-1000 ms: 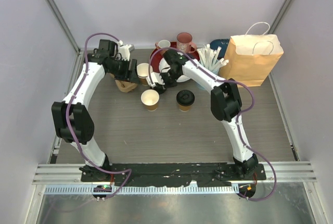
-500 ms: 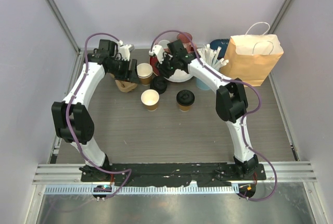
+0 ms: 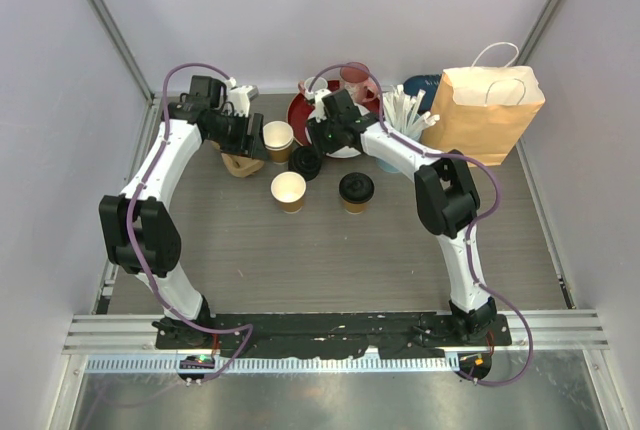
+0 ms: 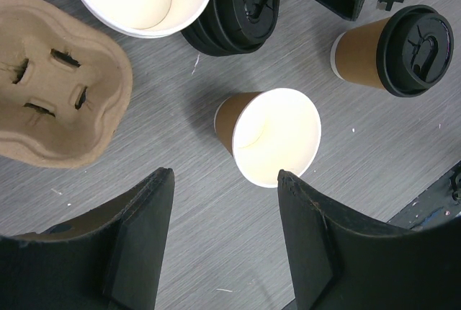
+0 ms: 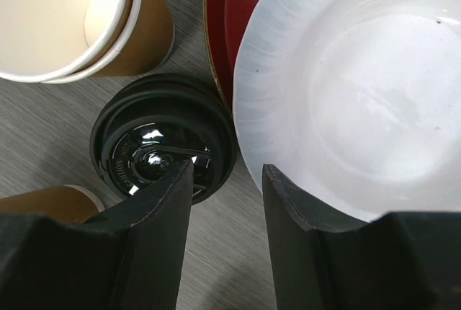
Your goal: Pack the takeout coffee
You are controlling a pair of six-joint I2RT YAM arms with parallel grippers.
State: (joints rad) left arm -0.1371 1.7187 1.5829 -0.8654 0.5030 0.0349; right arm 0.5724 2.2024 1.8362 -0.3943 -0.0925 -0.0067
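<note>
Since a second ago: the right gripper (image 5: 225, 173) has left the black lid stack (image 3: 305, 163) and drawn back toward the upper middle of the top view. It is now partly over the white plate (image 5: 360, 108). Its jaws were pinched then; now they are moderately parted with nothing between them. The lids sit uncovered on the table (image 3: 300, 260). The left gripper (image 4: 225, 184) has not moved: left of upper centre, jaws wide, holding nothing. The cups have not moved.

Count, near to far:
- one lidded tan cup (image 3: 356, 191), upright at the centre of the top view
- one open tan cup (image 3: 289, 191), to its left and apart from it; it shows past the left fingers in the left wrist view, ungripped
- one stack of loose lids just behind that cup; how many are in it I cannot tell
- one cardboard carrier (image 3: 240, 164), left of the lids
- nested open cups (image 3: 278, 138): two rims show in the right wrist view, just beside the lids
- two plates: a red plate (image 5: 238, 14) under the white one
- two mugs, top centre: a pink mug (image 3: 354, 78) and a white mug (image 3: 315, 85)
- one cup of straws (image 3: 405, 110)
- one paper bag (image 3: 485, 115), upright at upper right
</note>
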